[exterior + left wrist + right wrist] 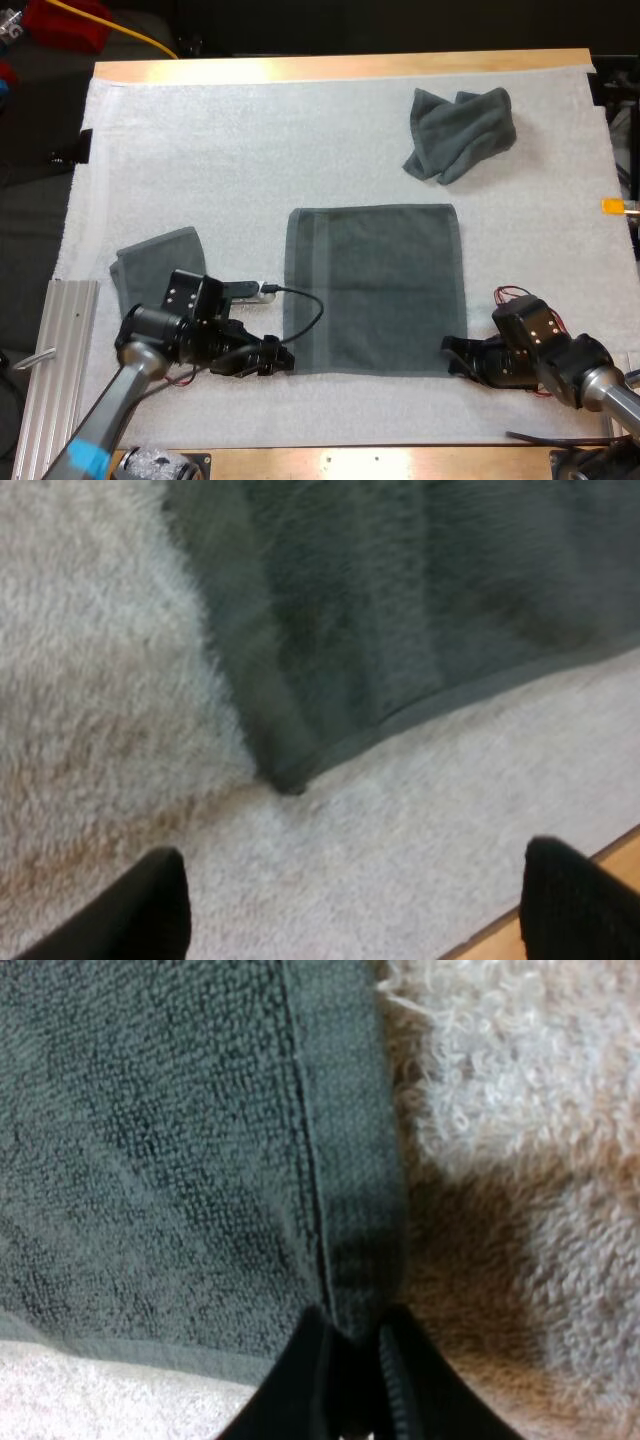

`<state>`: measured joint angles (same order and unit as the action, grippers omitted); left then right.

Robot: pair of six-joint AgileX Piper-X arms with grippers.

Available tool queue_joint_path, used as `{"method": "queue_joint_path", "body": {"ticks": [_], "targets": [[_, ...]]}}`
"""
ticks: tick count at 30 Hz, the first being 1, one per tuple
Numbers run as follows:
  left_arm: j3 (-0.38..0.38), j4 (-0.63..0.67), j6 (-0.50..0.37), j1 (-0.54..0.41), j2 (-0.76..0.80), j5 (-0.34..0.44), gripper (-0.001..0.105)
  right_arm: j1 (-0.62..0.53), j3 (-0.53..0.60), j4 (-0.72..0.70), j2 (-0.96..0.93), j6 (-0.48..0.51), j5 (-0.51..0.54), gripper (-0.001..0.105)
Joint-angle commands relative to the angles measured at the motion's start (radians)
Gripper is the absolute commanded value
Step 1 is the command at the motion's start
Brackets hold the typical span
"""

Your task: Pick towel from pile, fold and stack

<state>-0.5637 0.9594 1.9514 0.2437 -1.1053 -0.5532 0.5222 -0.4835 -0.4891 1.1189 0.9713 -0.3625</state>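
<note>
A dark grey-green towel (375,290) lies spread flat in the middle of the mat. My left gripper (283,360) sits at its near left corner, open. In the left wrist view the gripper (360,910) has its fingers (150,910) wide apart, and the towel corner (290,778) lies just ahead, clear of them. My right gripper (452,352) is at the near right corner. Its fingers (300,1375) pinch the towel's hem (350,1210) from both sides. A crumpled towel (460,130) lies at the back right. A folded towel (155,262) rests at the left, behind my left arm.
The white mat (250,150) covers most of the wooden table (400,462). A ribbed aluminium rail (60,340) runs along the mat's near left side. Bare mat stretches between the flat towel and the crumpled one.
</note>
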Motion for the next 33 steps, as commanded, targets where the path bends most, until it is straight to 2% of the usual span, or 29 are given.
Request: {"method": "queue_joint_path", "body": {"ticks": [1,3,8,17,25,33], "targets": [[-0.001,-0.019,0.005,0.004,-0.025,-0.006,0.066,0.002,0.004,-0.017,-0.004,-0.003,0.002,0.001],[-0.001,-0.037,0.005,0.004,-0.065,-0.009,0.066,0.002,0.004,-0.017,-0.004,-0.003,0.002,0.001],[-0.001,-0.100,0.005,0.005,-0.154,-0.093,0.066,0.002,0.004,-0.017,-0.004,-0.003,0.004,0.001],[-0.001,-0.171,0.026,0.006,-0.284,-0.106,0.066,0.002,0.004,-0.017,-0.004,-0.003,0.004,0.001],[-0.001,-0.205,0.026,0.006,-0.379,-0.204,0.066,0.002,0.004,-0.017,-0.004,-0.003,0.006,0.001],[-0.001,-0.226,0.026,0.060,-0.402,-0.224,0.066,0.002,0.004,-0.004,-0.004,-0.003,0.011,0.001]]}}
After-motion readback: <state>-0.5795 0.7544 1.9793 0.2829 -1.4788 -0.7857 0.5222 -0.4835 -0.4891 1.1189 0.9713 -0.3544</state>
